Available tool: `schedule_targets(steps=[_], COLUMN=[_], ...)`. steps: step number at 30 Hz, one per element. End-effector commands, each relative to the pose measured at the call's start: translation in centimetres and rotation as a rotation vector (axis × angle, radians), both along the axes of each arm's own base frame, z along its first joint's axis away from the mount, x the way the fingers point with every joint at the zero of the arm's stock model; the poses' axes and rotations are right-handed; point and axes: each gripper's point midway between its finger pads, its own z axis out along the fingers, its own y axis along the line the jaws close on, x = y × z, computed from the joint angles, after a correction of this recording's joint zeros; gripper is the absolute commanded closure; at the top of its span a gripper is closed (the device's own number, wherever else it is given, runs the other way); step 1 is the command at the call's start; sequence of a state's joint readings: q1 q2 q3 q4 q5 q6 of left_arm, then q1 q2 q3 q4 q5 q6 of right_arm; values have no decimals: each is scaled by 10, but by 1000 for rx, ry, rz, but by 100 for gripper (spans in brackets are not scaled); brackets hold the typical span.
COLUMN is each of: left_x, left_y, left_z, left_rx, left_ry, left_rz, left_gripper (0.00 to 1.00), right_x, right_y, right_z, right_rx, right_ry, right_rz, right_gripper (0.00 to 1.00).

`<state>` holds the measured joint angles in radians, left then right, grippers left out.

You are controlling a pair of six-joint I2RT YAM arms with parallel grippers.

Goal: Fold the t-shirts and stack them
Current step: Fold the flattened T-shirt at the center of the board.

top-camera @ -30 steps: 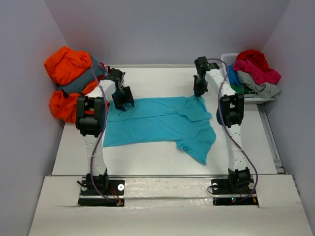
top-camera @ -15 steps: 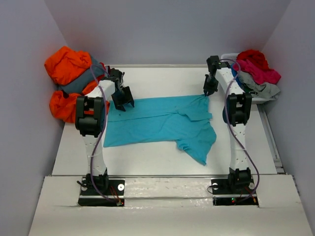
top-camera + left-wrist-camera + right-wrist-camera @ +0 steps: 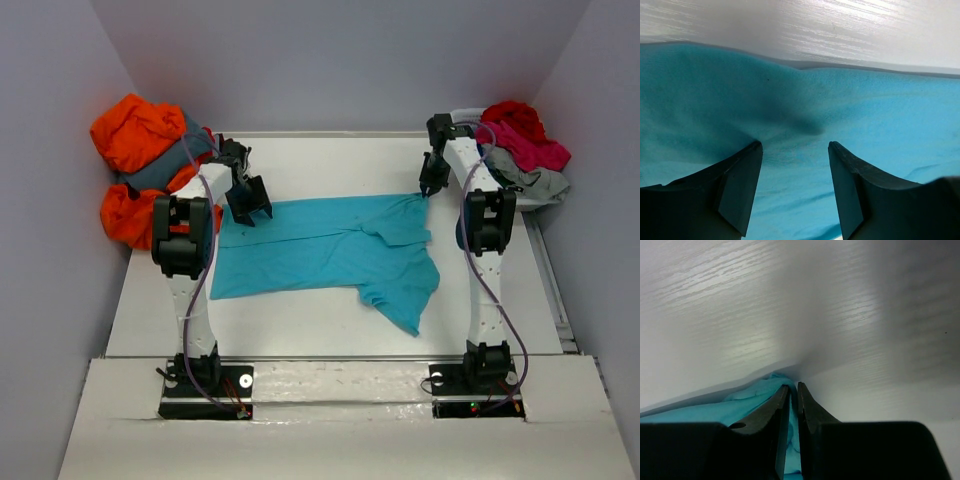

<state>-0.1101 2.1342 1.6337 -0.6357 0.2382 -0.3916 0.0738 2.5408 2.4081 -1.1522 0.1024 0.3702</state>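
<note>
While the right tool (image 3: 428,190) is pinching a corner of the soft turquoise cloth t-shirt (image 3: 320,250), the left tool (image 3: 250,208) is hovering over it, jaws apart.

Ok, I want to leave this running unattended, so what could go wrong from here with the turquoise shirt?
1. The right gripper pinches only the tip of the far corner of the turquoise shirt; a pull might slip it free.
2. The left gripper hangs open over the far left edge, gripping nothing, so a one-sided pull could drag and bunch the cloth.
3. The right gripper is close to the basket of heaped shirts and might snag one.
</note>
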Motion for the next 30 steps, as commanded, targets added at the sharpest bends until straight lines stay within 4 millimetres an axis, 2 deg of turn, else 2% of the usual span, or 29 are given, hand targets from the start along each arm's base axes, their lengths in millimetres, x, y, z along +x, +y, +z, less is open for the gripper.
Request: schedule_targets(steps=[1, 5, 14, 17, 18, 24, 30], left_x=[-23, -23, -22, -23, -22, -22, -27], left_y=[14, 13, 18, 18, 18, 16, 23], left_z=[-11, -11, -12, -13, -13, -12, -14], left_rx=[48, 47, 50, 51, 49, 42, 28], left_ry=[84, 87, 89, 92, 91, 90, 99], left_rz=[5, 3, 10, 10, 9, 7, 25], left_gripper=[32, 32, 32, 32, 32, 33, 34], right_x=[0, -2, -8, -11, -9, -13, -15], right_y=[-30, -47, -59, -58, -56, -66, -79], right_z=[14, 17, 19, 28, 38, 58, 60], right_rx=[-53, -61, -71, -59, -46, -48, -98], right_ry=[-14, -17, -7, -21, -49, -73, -61], right_rz=[-72, -120, -174, -189, -188, -213, -234], right_gripper=[82, 82, 83, 85, 85, 88, 92])
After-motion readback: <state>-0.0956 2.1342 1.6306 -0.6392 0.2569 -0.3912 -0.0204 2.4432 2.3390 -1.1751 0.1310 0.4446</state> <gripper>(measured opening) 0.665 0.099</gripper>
